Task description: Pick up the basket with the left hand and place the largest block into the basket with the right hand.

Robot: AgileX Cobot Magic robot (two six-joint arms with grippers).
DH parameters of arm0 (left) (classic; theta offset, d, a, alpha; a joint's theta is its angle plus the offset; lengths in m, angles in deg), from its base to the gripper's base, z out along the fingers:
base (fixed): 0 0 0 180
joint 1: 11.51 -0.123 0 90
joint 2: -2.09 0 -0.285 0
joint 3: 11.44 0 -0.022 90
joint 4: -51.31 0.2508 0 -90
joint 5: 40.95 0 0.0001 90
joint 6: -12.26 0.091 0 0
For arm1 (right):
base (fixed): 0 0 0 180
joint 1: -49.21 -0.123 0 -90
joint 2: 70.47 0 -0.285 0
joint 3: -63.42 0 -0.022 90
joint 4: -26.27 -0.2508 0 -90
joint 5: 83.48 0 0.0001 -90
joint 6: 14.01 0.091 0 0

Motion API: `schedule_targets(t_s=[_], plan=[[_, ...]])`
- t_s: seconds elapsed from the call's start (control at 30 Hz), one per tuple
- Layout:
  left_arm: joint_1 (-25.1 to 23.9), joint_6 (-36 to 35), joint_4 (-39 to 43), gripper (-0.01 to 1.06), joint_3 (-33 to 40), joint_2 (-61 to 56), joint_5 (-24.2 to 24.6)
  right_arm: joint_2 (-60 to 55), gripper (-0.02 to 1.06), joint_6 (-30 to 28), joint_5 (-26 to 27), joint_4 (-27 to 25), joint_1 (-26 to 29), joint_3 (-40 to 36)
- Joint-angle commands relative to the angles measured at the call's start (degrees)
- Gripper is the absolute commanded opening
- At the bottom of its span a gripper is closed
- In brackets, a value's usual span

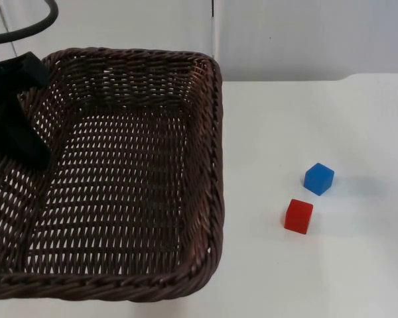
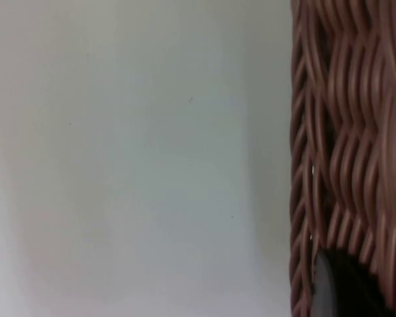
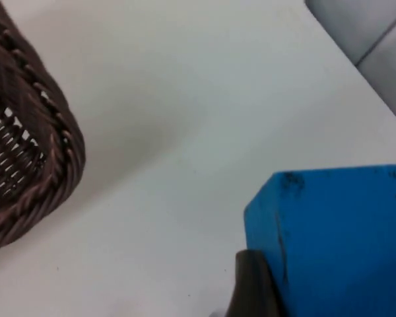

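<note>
**Basket raised, largest block in hand**

The left claw (image 1: 14, 126) is closed on the left rim of the basket (image 1: 132, 172), holding it up as a receiver. To its right, the right claw (image 3: 277, 290) grips the large blue block (image 3: 336, 238) above the bench (image 3: 185, 99), apparently ready for the transfer.

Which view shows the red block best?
The top view: the red block sits whole on the white table, just in front of a small blue block. The wrist views give nothing on it.

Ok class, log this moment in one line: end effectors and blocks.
left end effector: holding basket rim | right end effector: at blue block | red block: on table
</note>
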Motion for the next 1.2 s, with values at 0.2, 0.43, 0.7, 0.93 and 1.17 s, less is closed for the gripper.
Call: schedule_targets(t_s=[0.2,0.43,0.7,0.93,1.17], plan=[[-0.19,-0.02,-1.72,0.0,0.25,-0.6,0.13,3.15,0.0,6.76,-0.35,1.6,-0.38,-0.08],[-0.19,-0.02,-1.72,0.0,0.25,-0.6,0.13,7.68,0.0,9.73,0.98,2.69,-0.38,-6.73],[-0.19,-0.02,-1.83,0.0,0.28,-0.6,0.08,17.53,0.0,9.73,15.22,2.69,-0.38,-27.02],[-0.19,-0.17,-1.95,0.0,0.28,-0.6,-1.17,20.99,0.0,9.73,19.79,2.69,-0.38,-36.01],[-0.19,-0.17,-1.95,0.0,0.28,-0.6,-1.22,20.99,0.0,8.44,22.2,3.12,-3.43,-36.69]])
